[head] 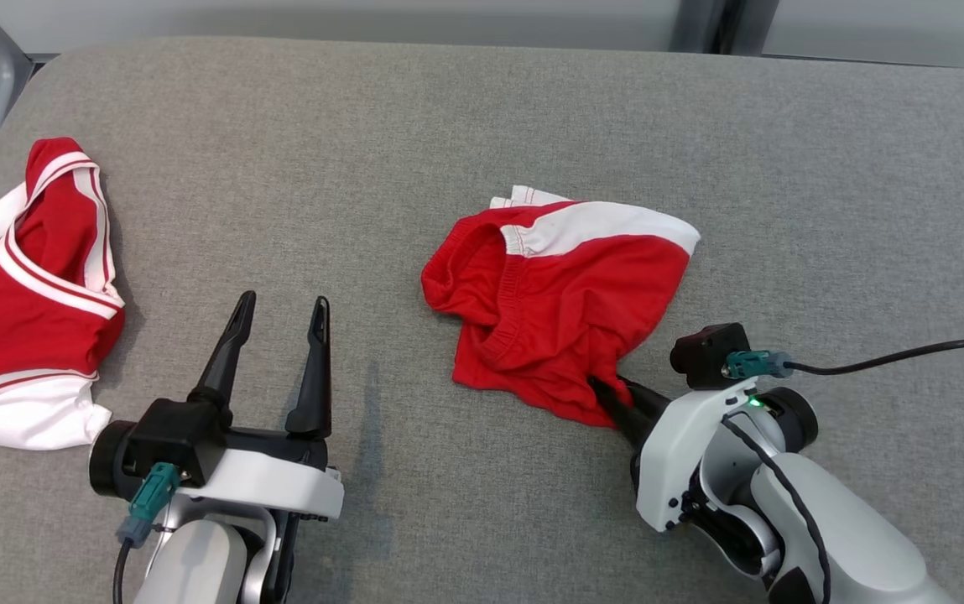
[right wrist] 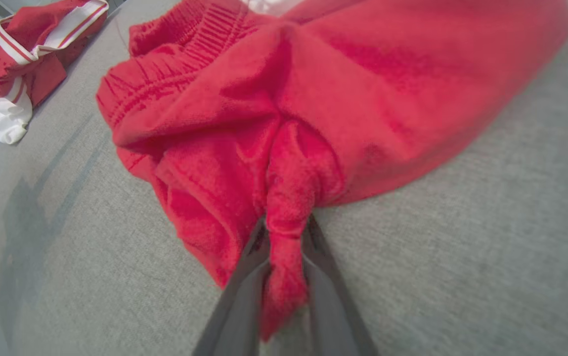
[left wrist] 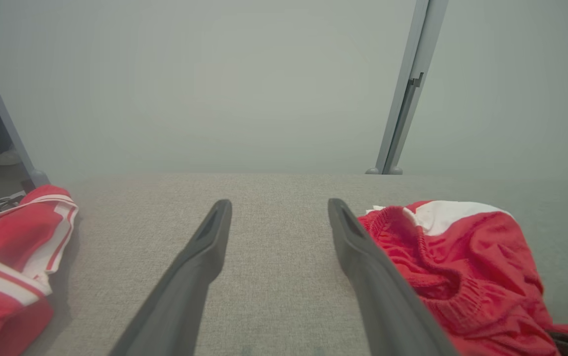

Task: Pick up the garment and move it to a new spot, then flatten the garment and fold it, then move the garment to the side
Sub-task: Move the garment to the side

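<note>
Head view: the garment [head: 557,294] lies crumpled on the grey table [head: 414,126], and my right gripper [head: 616,394] meets its near hem. Left wrist view: my left gripper [left wrist: 279,205] stands wide apart, holding nothing. Right wrist view: the jaws are clamped on a bunched fold of hem. I judge the garment light, limp and draping, so a deep pinch should hold.

No legible text or markings.

The garment [head: 565,294] in the middle of the counter [head: 414,117] is red with a white patch. The other garment [head: 20,310] at the counter's left edge is red with white stripes. The counter is plain grey.
</note>
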You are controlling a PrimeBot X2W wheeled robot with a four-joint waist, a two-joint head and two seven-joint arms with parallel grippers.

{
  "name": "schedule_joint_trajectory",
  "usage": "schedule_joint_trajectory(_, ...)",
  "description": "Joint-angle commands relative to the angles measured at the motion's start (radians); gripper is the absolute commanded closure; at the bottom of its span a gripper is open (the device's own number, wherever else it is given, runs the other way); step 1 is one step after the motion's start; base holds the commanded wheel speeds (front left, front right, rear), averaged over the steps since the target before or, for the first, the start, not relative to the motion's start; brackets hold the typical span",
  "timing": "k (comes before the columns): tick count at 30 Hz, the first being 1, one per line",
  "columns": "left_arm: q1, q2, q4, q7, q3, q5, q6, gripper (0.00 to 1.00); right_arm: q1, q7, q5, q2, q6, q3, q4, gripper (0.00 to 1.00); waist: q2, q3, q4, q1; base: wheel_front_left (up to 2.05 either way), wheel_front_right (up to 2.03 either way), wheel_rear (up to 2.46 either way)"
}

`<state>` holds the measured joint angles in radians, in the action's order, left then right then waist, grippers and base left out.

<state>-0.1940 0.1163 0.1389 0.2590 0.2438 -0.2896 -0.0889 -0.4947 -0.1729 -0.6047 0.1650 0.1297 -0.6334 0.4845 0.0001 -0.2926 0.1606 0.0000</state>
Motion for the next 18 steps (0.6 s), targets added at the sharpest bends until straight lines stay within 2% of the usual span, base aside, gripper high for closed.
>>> schedule_joint_trajectory(1, -0.017, 0.004, -0.001, 0.006, -0.007, 0.008, 0.004, 0.00, 0.014, -0.009, -0.005, 0.016, 0.002, -0.020, 0.010, 1.00, -0.0001, -0.001, -0.005, 0.0000, 0.00, 0.00, 0.00)
schedule_joint_trajectory(9, -0.001, 0.014, -0.027, 0.005, -0.033, 0.019, 0.006, 0.00, 0.049, -0.017, 0.003, 0.140, 0.000, 0.002, -0.093, 1.00, -0.0001, -0.001, -0.071, 0.0000, 0.00, 0.00, 0.00)
schedule_joint_trajectory(18, -0.003, 0.040, -0.078, 0.004, -0.045, 0.039, 0.002, 0.00, 0.122, -0.052, 0.053, 0.244, 0.001, 0.099, -0.244, 1.00, -0.0001, -0.026, -0.231, 0.0000, 0.00, 0.00, 0.00)
